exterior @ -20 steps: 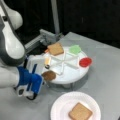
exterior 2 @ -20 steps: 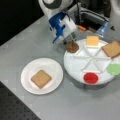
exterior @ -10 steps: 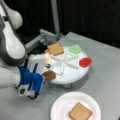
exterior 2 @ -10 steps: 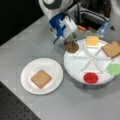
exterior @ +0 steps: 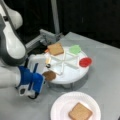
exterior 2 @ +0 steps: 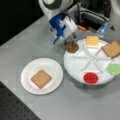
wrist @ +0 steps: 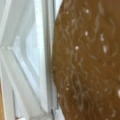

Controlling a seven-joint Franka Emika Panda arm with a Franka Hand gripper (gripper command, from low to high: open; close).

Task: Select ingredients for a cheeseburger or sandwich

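The dark brown patty [exterior: 49, 75] [exterior 2: 72, 46] lies at the rim of the white divided tray [exterior: 71, 73] [exterior 2: 75, 65], on the side nearest my arm. My blue gripper [exterior: 42, 78] [exterior 2: 71, 40] is right at the patty, which fills most of the wrist view [wrist: 87, 62]. Other ingredients sit around the tray's rim: a toast square [exterior: 55, 48] [exterior 2: 111, 48], the cheese square [exterior: 48, 60] [exterior 2: 92, 40], a red disc [exterior: 85, 62] [exterior 2: 90, 78] and a green leaf piece [exterior: 75, 49] [exterior 2: 115, 68]. Another toast square [exterior: 80, 111] [exterior 2: 41, 78] lies alone on a white plate [exterior: 58, 106] [exterior 2: 27, 72].
The plate and tray stand side by side on a grey table [exterior: 105, 75] [exterior 2: 37, 42]. A metal frame with a post [exterior: 55, 20] rises behind the tray. Dark background lies beyond the table's far edge.
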